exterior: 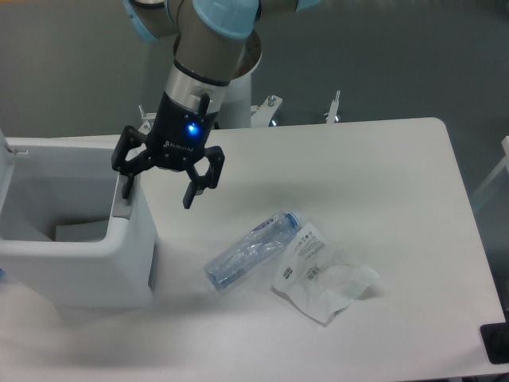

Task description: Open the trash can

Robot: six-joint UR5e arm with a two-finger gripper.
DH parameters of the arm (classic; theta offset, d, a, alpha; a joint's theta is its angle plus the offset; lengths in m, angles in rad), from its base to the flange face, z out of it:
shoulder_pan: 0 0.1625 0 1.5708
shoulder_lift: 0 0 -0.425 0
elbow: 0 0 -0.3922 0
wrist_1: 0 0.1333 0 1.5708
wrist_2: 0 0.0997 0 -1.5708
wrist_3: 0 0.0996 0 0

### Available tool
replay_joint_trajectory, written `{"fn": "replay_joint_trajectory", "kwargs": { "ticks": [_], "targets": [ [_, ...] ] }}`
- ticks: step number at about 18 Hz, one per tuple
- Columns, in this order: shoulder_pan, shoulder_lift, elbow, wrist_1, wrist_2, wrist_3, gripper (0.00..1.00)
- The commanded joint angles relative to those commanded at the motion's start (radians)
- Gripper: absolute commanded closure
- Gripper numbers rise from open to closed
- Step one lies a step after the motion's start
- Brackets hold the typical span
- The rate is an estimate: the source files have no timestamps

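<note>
The trash can (79,267), a big white boxy bin, stands at the table's left edge. Its top is open and the grey interior (56,199) shows, with the lid (5,163) standing up at the far left edge of the view. My gripper (157,191) hangs open over the bin's right rim. One finger (126,185) reaches down at the grey push tab (121,208), while the other finger hangs over the table beside the bin. Nothing is between the fingers.
A crushed clear plastic bottle (250,249) lies on the white table (374,175) right of the bin, touching a crumpled white wrapper (322,274). The arm's base (246,99) stands behind the table. A black object (497,342) sits at the bottom right corner.
</note>
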Motion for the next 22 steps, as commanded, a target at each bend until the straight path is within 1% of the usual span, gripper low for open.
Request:
{"fn": "replay_joint_trajectory", "kwargs": {
  "ticks": [1,4,8,10,11,12,14,15,16,17,19,22],
  "targets": [
    [0.008,0.0,0.008,0.005,0.0,0.011,0.0],
    [0.093,0.003,0.011,0.008,0.0,0.086,0.0],
    [0.207,-0.009,-0.003,0.005,0.002,0.259,0.0],
    [0.262,-0.044,-0.006,0.003,0.008,0.343,0.0],
    [0.294,-0.072,-0.015,0.002,0.067,0.423,0.0],
    [0.301,-0.102,-0.015,0.003,0.124,0.46,0.0],
    [0.313,-0.143,-0.011,0.008,0.256,0.512,0.0],
    [0.315,-0.176,-0.003,0.009,0.328,0.54,0.0],
    [0.334,-0.199,0.0,0.009,0.392,0.575,0.0],
    [0.365,-0.221,0.008,0.012,0.431,0.618,0.0],
    [0.397,-0.274,0.04,0.017,0.454,0.695,0.0],
    [0.426,-0.314,0.104,0.015,0.456,0.777,0.0]
  ]
}}
